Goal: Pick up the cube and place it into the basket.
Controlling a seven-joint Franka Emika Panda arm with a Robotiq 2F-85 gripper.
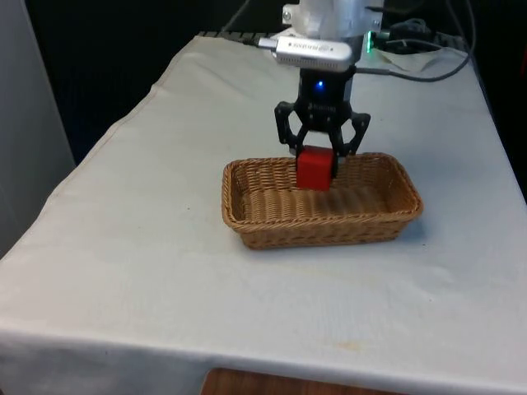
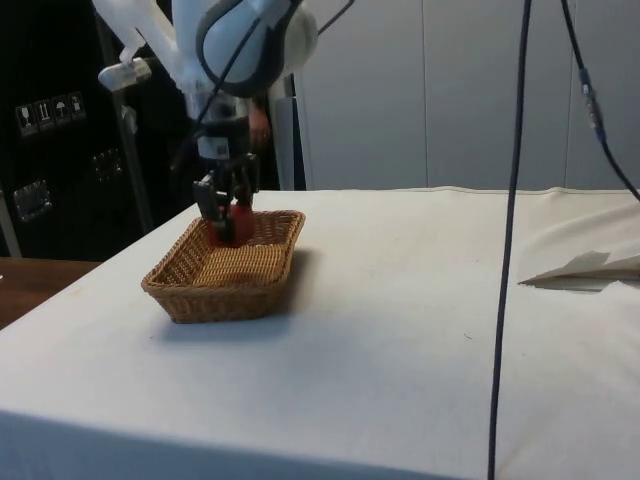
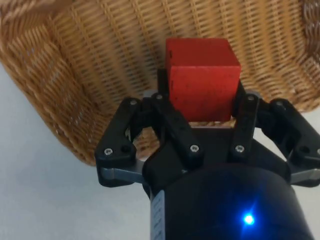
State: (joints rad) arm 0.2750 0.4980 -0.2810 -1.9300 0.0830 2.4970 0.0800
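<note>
1. The table (image 1: 123,271) under its white cloth is the largest thing, with the cloth lying fairly smooth across it.
2. The white arm (image 2: 245,40) reaches down from the table's far end and ends over the basket's far long side.
3. The basket (image 1: 247,226), a tan oblong of woven wicker, sits near the middle of the table, its long sides running across the front view. In the side view the basket (image 2: 215,295) sits towards the table's far left corner, and in the wrist view its woven wall (image 3: 60,85) curves around behind the fingers.
4. The gripper (image 1: 317,156) points downward above the inside of the basket, clamped on the cube from both sides. It also appears in the side view (image 2: 228,215) and the wrist view (image 3: 200,107).
5. The cube (image 1: 314,167), red, is held between the fingers, hanging over the basket's floor near the far wall; whether it touches the floor I cannot tell. It appears as well in the side view (image 2: 236,222) and, with two faces plain, in the wrist view (image 3: 202,77).
</note>
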